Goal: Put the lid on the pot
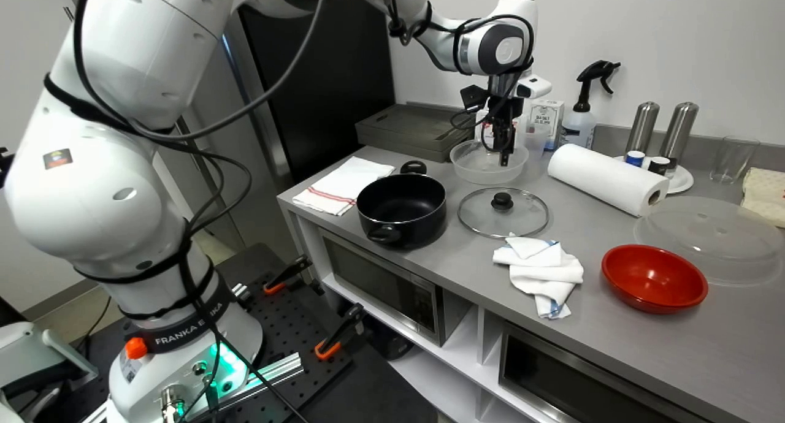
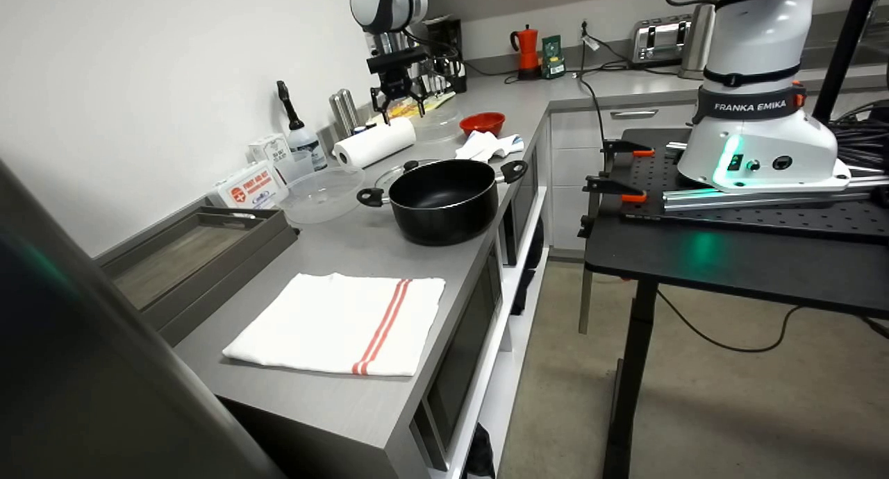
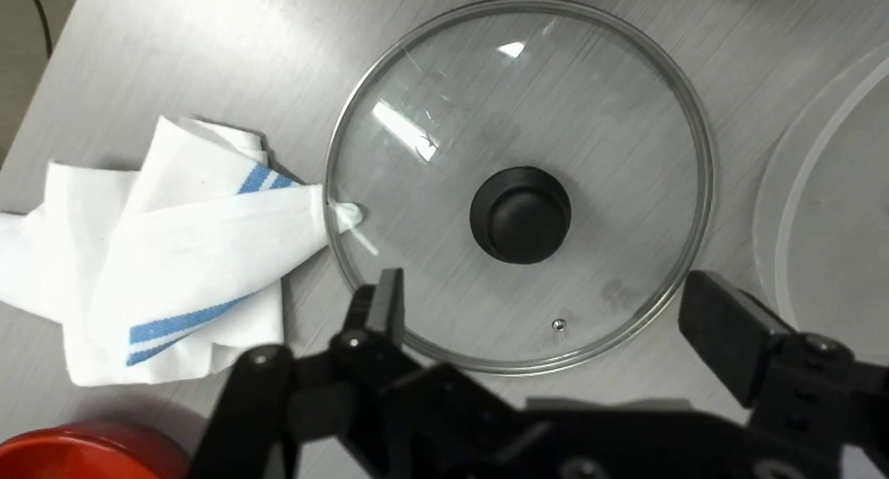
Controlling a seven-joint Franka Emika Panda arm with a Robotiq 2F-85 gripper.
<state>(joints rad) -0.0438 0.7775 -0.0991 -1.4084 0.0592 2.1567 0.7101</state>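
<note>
**Empty end effector point(image 2: 404, 116), lid point(image 1: 503, 217) not yet on the pot point(image 2: 445, 219)**

From where I stand, the end effector hangs in the air over the counter point(image 2: 333, 250), its fingers point(image 3: 387, 305) spread wide with nothing between them.

In the wrist view the lid's black knob point(image 3: 521, 215) sits just beyond those fingers, apart from them. The lid itself lies flat on the counter, knob up. A corner of a crumpled white cloth point(image 3: 187, 250) meets its rim; I can't tell whether it is tucked beneath. A clear bowl point(image 1: 484, 176) sits near the lid, not touching it.

Next comes the pot: it stands upright near the lid in both exterior views, its mouth uncovered, with a folded towel point(image 2: 340, 323) near it. Farther off are a roll of paper towels point(image 1: 604, 178) and a red bowl point(image 1: 655, 282).

I'd call the task barely begun. Lid and pot both look ready, but by my reading all the handling is left: come down over the knob, close on it, lift the lid, carry it across and set it level on the pot. That cloth corner could drag along, so a straight lift looks wise.
</note>
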